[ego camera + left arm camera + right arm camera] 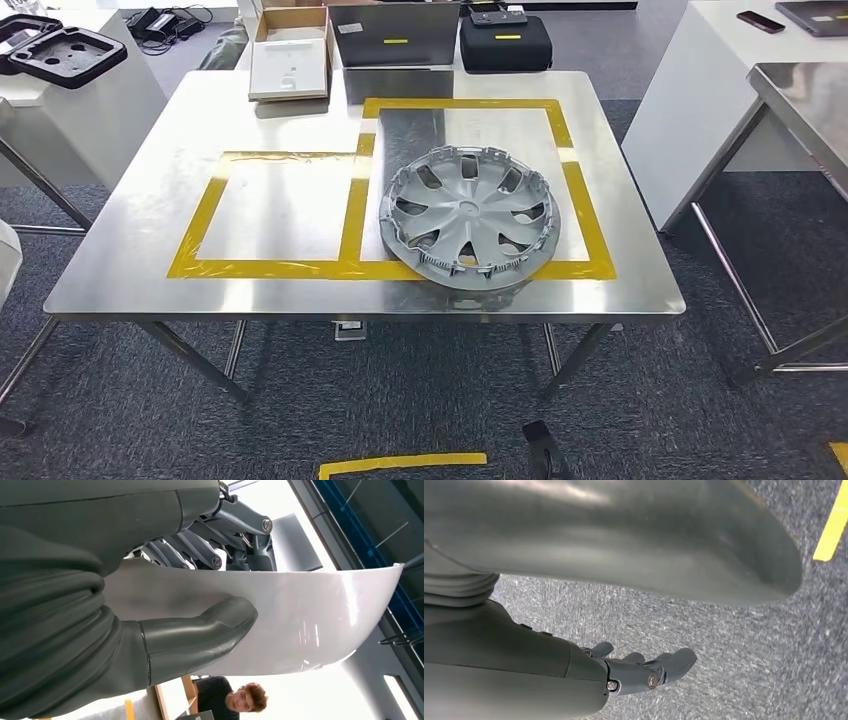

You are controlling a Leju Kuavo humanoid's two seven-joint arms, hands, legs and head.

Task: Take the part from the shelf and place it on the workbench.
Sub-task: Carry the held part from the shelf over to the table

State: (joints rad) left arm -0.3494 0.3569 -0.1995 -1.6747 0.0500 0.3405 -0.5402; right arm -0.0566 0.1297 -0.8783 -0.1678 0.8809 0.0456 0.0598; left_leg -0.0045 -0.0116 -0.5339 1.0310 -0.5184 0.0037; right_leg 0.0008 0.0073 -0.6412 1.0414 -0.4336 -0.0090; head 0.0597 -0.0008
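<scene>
Part (310,615): a broad white curved panel, pinched in the left robot hand (210,595), thumb on one face and the dark fingers (200,550) behind the other. It is off the shelf and not yet on the table (130,230).

Largest first, the risks. The table already carries a hubcap (470,217), lying across the near edge of the right taped square (578,190) and overhanging the tape. A wide panel lowered near the hubcap could knock it toward the table edge or come to rest tilted on its rim. The left taped square (200,225), beside the hubcap, is bare, so that looks the safer target.

Next, the grip. The panel is held near one end, with most of its length sticking out beyond the thumb; a swing or a quick stop could lever it loose or let it pivot. The surface looks glossy, though the wrist view is too close to be sure.

Right robot hand (644,670) hangs over the carpet, fingers loosely curled, holding nothing, so it offers no support if the panel slips.
</scene>
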